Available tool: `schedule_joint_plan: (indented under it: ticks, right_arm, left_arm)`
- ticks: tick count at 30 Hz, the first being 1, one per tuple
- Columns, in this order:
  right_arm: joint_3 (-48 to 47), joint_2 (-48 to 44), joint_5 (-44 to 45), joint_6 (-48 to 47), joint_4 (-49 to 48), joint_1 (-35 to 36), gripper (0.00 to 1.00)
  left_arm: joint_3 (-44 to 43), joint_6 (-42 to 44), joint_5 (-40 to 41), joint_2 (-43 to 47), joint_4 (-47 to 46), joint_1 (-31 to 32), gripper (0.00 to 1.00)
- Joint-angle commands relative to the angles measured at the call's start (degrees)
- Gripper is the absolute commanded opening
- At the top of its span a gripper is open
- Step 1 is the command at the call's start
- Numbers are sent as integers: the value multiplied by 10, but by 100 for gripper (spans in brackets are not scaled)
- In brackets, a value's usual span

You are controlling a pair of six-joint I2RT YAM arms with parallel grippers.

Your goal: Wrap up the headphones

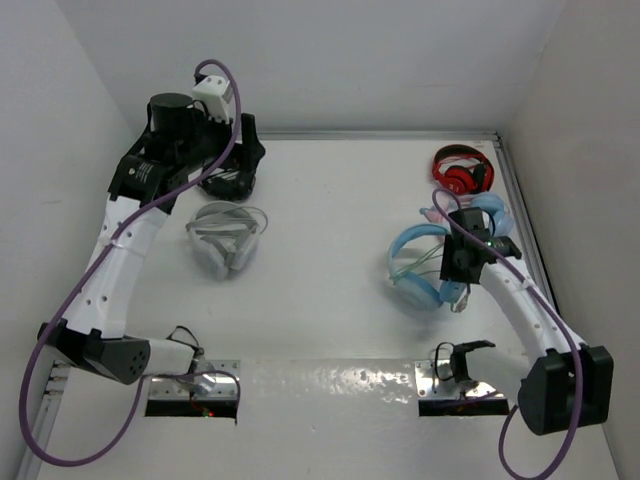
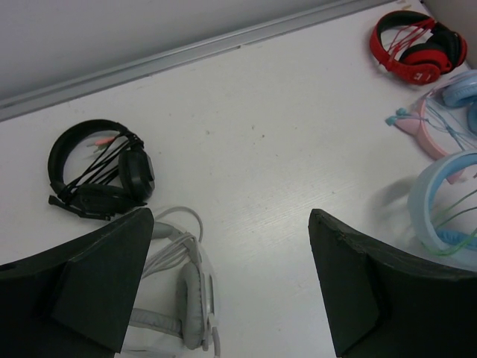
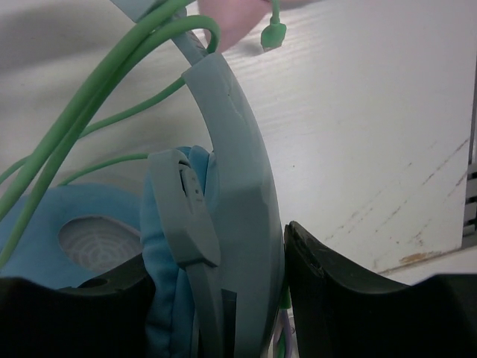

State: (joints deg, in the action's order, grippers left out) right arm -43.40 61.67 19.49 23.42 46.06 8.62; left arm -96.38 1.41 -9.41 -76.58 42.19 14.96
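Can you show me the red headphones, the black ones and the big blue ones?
red headphones (image 2: 414,71): left wrist view, on the near ear cup.
black headphones (image 2: 136,175): left wrist view, on the ear cup.
big blue headphones (image 3: 238,171): right wrist view, on the headband.

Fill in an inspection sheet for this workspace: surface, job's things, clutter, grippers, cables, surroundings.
Surface: white table, scuffed in places.
Job's things: light-blue headphones lying on the right side of the table.
Clutter: grey-white headphones, black headphones, red headphones, pink cat-ear headphones.
Grippers: left gripper open above the grey-white headphones, holding nothing; right gripper closed on the light-blue headphones' headband.
Cables: pale-green cable strung in loops across the headband, its plug loose; purple arm cables hang beside both arms.
Surroundings: white walls on three sides; metal rail along the far edge.
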Motion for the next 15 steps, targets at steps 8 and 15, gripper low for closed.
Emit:
schedule_joint_plan:
  ticks: [8,15]
  right_arm:
    - [49,40,20,62,-54,-13,0]
    - [73,103,81,87,-113,-13,10]
  left_arm:
    - [39,-9,-38,27,-44,-1,83]
    - [47,-26,-41,33,-49,-1,83]
